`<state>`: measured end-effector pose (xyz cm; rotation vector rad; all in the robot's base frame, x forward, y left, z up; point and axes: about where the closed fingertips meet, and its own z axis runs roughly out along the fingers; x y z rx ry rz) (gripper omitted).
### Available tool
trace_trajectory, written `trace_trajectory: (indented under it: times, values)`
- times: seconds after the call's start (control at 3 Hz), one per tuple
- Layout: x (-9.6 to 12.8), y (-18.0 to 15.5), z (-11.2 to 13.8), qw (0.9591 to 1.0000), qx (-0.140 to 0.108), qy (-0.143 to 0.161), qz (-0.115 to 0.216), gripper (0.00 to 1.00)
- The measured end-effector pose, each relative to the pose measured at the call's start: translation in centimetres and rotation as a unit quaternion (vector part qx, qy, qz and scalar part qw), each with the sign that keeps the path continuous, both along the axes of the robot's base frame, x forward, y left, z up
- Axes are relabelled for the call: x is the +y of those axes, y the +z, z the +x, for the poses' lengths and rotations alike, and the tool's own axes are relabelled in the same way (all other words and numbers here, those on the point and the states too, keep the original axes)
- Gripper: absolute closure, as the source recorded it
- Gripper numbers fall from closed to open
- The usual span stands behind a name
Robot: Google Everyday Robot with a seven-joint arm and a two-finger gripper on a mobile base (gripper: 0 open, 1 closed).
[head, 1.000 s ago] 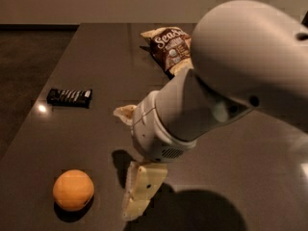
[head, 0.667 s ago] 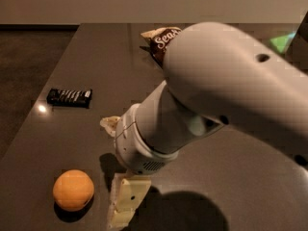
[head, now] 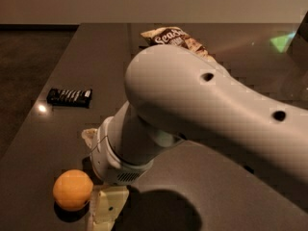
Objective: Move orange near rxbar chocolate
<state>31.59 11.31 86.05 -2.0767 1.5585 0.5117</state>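
Bar (head: 70,96) lies upper left, orange (head: 73,190) lower left on the tabletop (head: 98,57). My end effector (head: 95,177), fingers apart, hangs just right of the orange. A glancing finger could roll it away.

Gripper (head: 94,174): I've brought it left across the tabletop (head: 96,57), from well right of the orange (head: 73,190) to just beside it.
Jaws: apart, the lower one now right next to the fruit.
Arm (head: 202,109): swung left, now covering more of the chip bag (head: 168,35).
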Motion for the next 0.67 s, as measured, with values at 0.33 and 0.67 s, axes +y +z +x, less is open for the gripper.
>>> trace_trajectory:
  times: [0.33, 0.67]
  values:
    - [1.29, -0.5, -0.44, 0.9999, 0.001, 0.011, -0.003, 0.0]
    - [2.05, -0.78, -0.64, 0.9999, 0.003, 0.014, -0.01, 0.0]
